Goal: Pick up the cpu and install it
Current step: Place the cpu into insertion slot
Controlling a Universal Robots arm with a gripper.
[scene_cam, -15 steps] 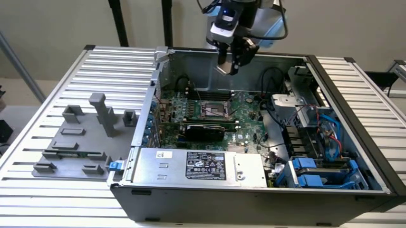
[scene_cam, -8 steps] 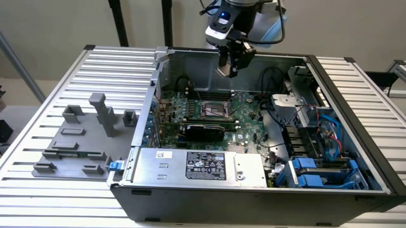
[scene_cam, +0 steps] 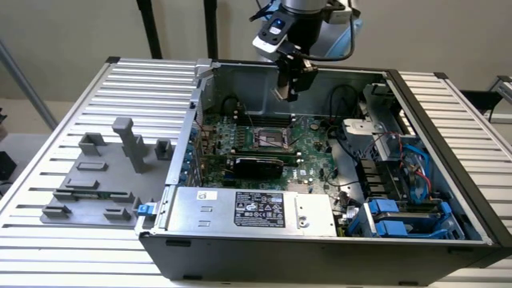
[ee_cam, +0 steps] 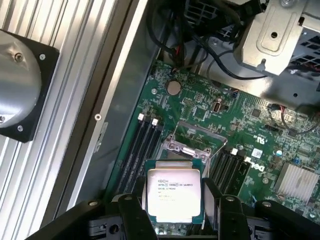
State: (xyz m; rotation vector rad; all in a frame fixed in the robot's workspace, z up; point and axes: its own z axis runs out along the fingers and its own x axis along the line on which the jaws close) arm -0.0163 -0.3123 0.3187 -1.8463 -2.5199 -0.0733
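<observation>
So the cpu (ee_cam: 173,194) was gripped label-up between the black fingers (ee_cam: 134,216) of the gripper (scene_cam: 289,91). It was held in the air over the green motherboard (scene_cam: 312,137) inside the opened PC case (scene_cam: 320,259), close to the socket (ee_cam: 192,144).

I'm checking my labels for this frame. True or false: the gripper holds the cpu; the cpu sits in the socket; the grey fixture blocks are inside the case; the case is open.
1. The gripper holds the cpu: true.
2. The cpu sits in the socket: false. It is held above the motherboard, apart from the socket.
3. The grey fixture blocks are inside the case: false. They stand on the table, at the exterior view's left of the case.
4. The case is open: true.
</observation>
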